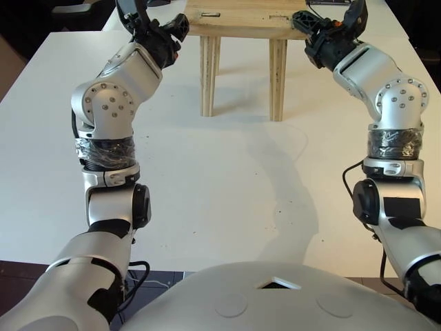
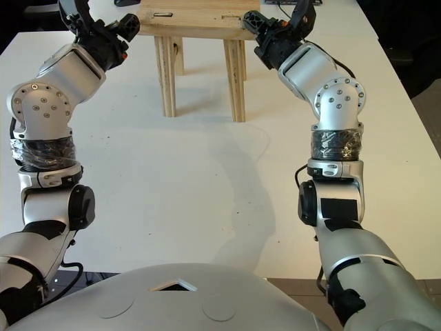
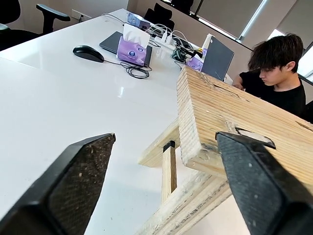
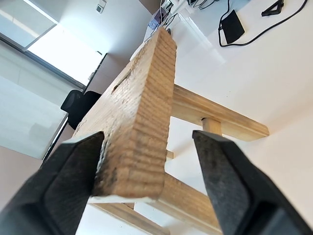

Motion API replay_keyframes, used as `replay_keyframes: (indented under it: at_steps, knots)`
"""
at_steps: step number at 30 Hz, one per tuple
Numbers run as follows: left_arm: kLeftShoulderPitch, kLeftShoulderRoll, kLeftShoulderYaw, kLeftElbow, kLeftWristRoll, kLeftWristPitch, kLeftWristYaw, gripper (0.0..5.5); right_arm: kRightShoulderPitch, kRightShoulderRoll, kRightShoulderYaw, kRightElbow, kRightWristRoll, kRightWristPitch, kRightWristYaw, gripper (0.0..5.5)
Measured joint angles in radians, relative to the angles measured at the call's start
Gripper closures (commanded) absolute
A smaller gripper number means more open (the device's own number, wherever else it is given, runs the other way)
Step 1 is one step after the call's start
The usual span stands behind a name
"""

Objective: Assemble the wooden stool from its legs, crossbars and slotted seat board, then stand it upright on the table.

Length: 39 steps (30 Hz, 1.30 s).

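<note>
Your stool (image 1: 241,48) stands upright on table (image 1: 207,179). Left gripper (image 3: 166,139) released, spread wide just beside stool's seat board (image 1: 234,21), left end. Right gripper (image 4: 146,134) unclenched, straddling right end; contact unclear.

Silver arms (image 1: 131,65), black tape bands (image 1: 105,152), screwed joints (image 1: 109,105).

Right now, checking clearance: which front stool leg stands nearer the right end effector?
The front leg on the robot's right, below the right end effector; the other front leg stands farther left.
</note>
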<state>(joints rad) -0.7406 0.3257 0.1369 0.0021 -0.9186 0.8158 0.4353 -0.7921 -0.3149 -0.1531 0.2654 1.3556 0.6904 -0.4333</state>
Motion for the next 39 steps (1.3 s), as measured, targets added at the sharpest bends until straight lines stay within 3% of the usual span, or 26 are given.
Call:
replay_keyframes:
  at_steps: [4,9,15,21,25,28,39]
  knots:
    - [0.042,0.011,-0.026,-0.060,0.114,-0.032,-0.091,0.90,0.002,0.004,-0.039,-0.003,-0.091,-0.002,0.050,2.17]
    - [0.267,0.124,-0.101,-0.246,0.352,-0.164,-0.229,0.90,0.115,-0.003,-0.073,-0.133,-0.190,-0.023,0.181,2.17]
    - [0.429,0.090,-0.077,-0.388,0.407,-0.272,-0.320,0.90,0.176,0.035,-0.148,-0.324,-0.163,-0.047,0.322,2.17]
    - [0.599,0.028,-0.122,-0.416,0.519,-0.386,-0.354,0.90,0.407,-0.087,0.077,-0.390,-0.640,-0.194,0.442,2.17]
    - [0.710,-0.020,-0.162,-0.351,0.604,-0.462,-0.382,1.37,0.631,-0.088,0.230,-0.377,-0.975,-0.377,0.456,2.17]
    - [0.761,-0.026,-0.185,-0.279,0.671,-0.555,-0.428,1.37,0.672,-0.052,0.248,-0.294,-1.121,-0.558,0.447,2.17]
    - [0.788,-0.092,-0.203,0.116,0.862,-0.874,-0.463,1.37,0.656,0.110,0.195,0.113,-1.241,-0.828,0.441,2.17]
